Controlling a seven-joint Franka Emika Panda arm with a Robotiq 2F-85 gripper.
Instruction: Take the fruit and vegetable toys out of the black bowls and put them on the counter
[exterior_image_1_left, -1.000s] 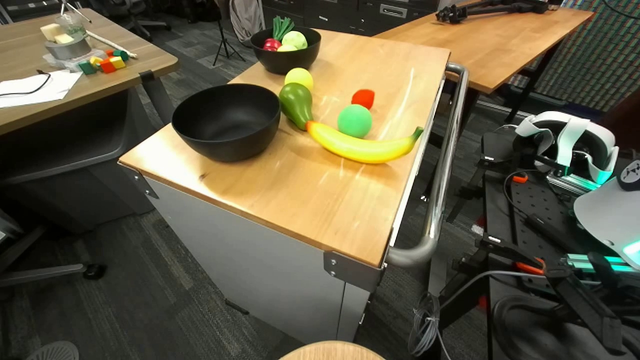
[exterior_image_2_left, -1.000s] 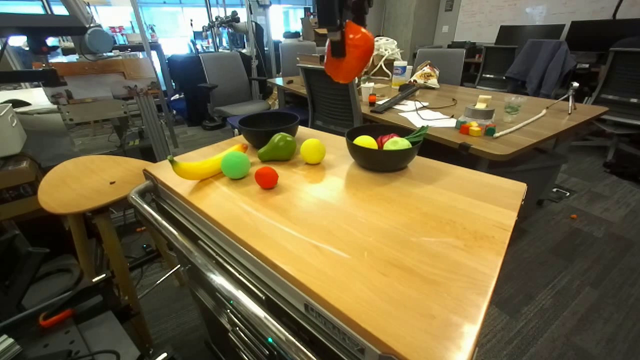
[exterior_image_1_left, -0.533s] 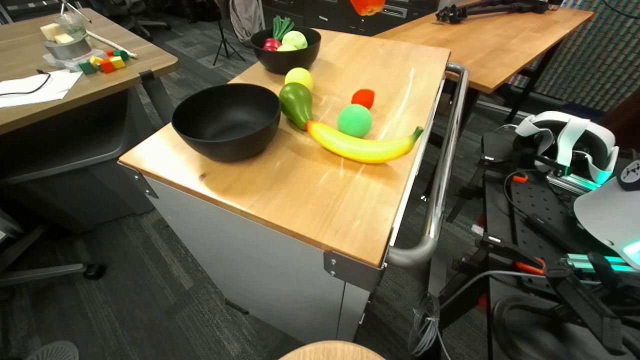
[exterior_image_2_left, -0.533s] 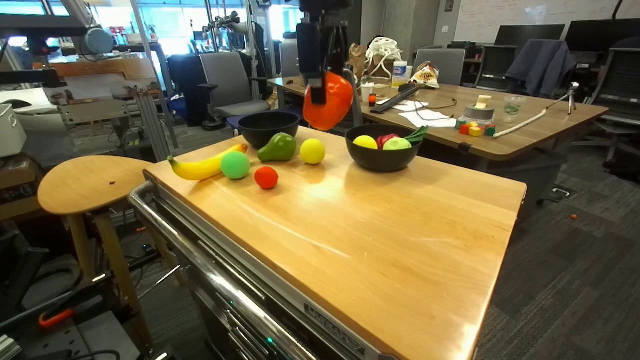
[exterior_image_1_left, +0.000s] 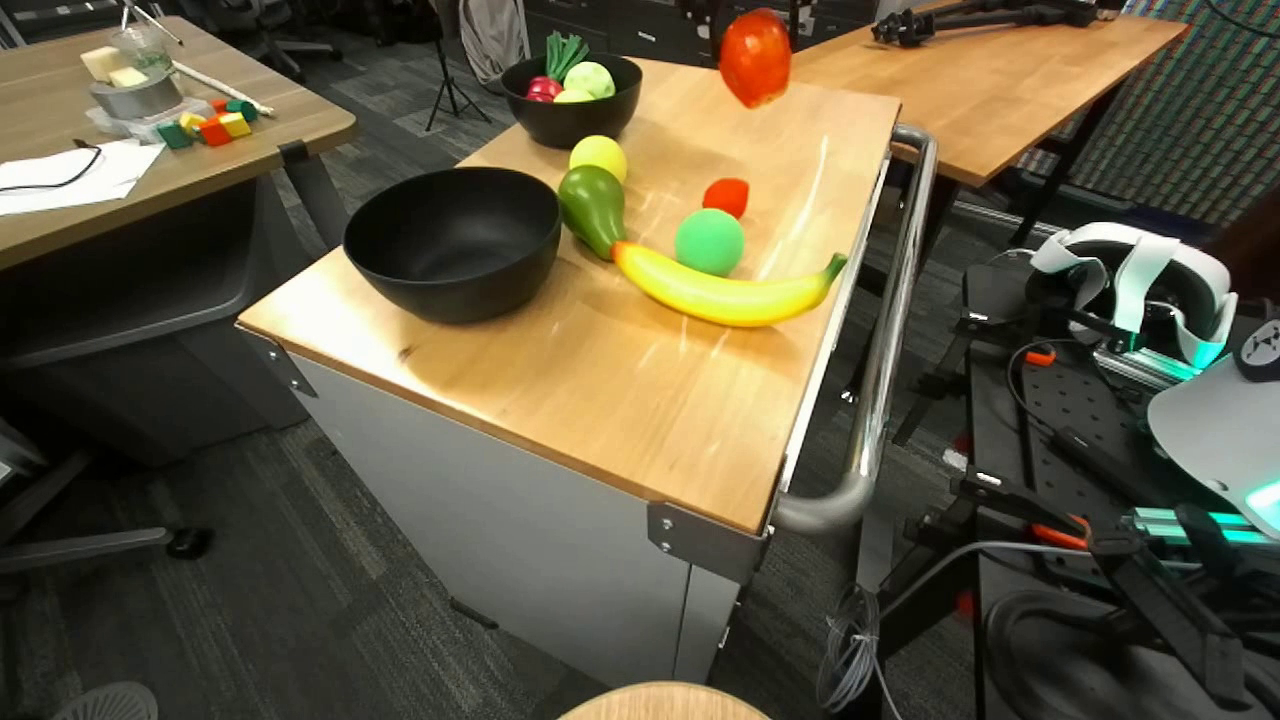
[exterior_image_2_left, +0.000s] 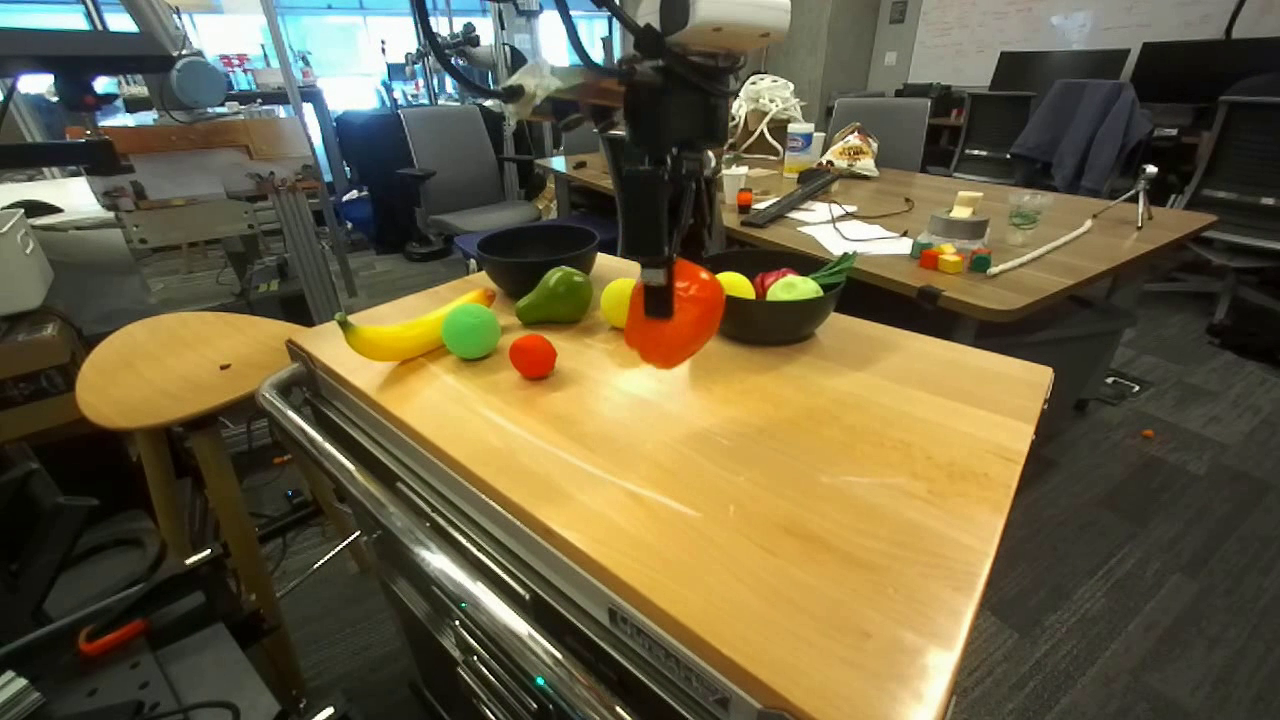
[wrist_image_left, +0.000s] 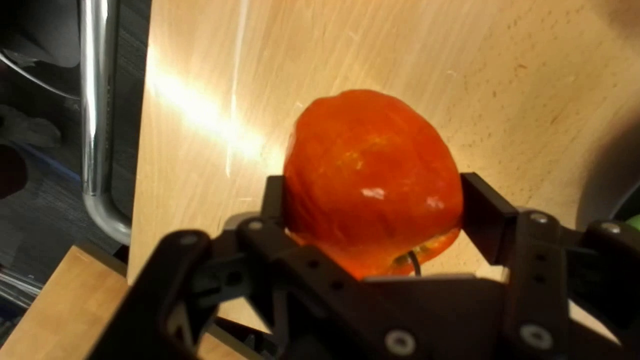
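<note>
- Orange-red toy (exterior_image_1_left: 756, 58) in an exterior view: taller than wide, narrow end down.
- Jaws have it pinched, gripper (wrist_image_left: 374, 202) square across its middle, one jaw each side.
- What matters: toy hangs above the counter (exterior_image_2_left: 830, 470), looks apart from it; can't tell how high.
- In an exterior view, black bowl (exterior_image_2_left: 780, 322) is on its far side, right; yellow ball (exterior_image_2_left: 613, 303) far side, left.
- My call: straight down, touch, release. Could tip or roll on that narrow end.
</note>
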